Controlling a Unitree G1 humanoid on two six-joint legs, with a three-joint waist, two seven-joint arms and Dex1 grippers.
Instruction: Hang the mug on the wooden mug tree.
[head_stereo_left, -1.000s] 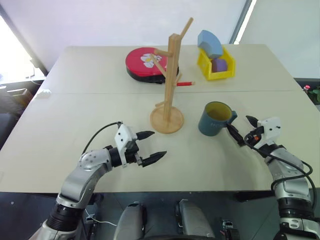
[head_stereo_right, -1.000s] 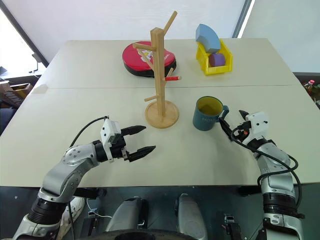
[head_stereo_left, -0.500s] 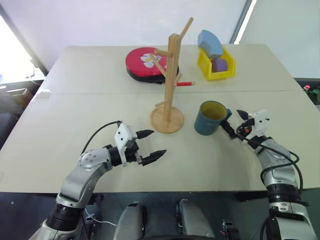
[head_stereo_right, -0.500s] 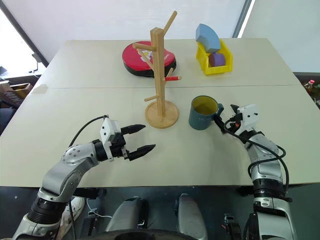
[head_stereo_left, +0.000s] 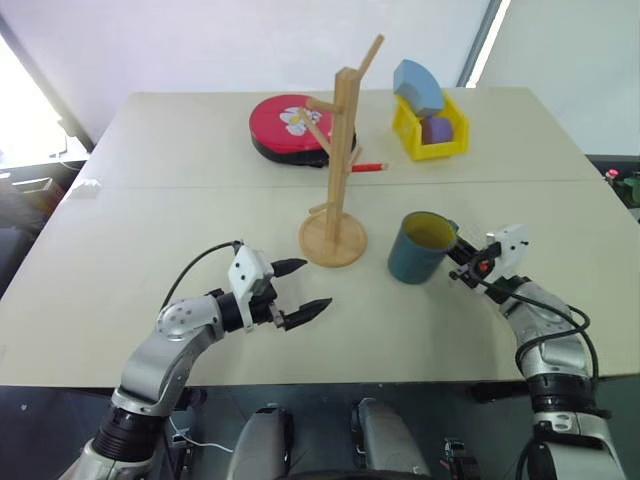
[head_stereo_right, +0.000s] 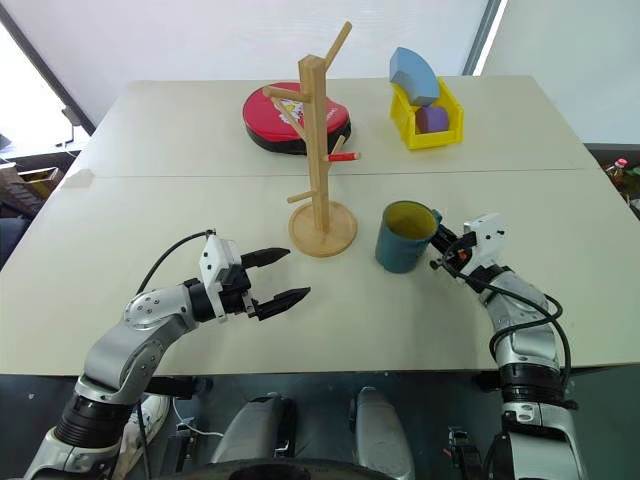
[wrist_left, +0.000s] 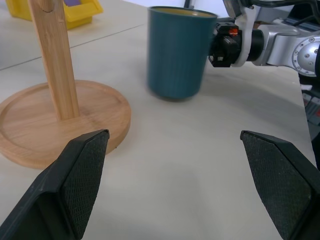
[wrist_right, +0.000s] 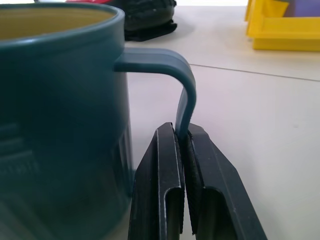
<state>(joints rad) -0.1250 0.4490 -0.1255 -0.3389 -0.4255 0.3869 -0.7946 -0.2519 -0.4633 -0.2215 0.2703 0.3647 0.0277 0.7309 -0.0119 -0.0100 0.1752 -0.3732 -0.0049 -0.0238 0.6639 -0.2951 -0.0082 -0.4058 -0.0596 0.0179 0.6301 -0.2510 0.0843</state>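
The teal mug with a yellow inside stands on the table just right of the wooden mug tree, leaning slightly away from it. Its loop handle faces my right gripper, which is shut on the handle's lower part with both fingers pinching it. The tree's round base rests flat, and its pegs are bare. My left gripper hovers low over the table in front of and left of the tree, open, with nothing between its fingers.
At the back of the table lie a red and black disc and a yellow bin holding a blue block. One peg of the tree is red. The table's front edge runs just below both arms.
My right gripper went from open beside the handle to shut on it. The mug slid left toward the tree and now leans a little. The left arm held still.
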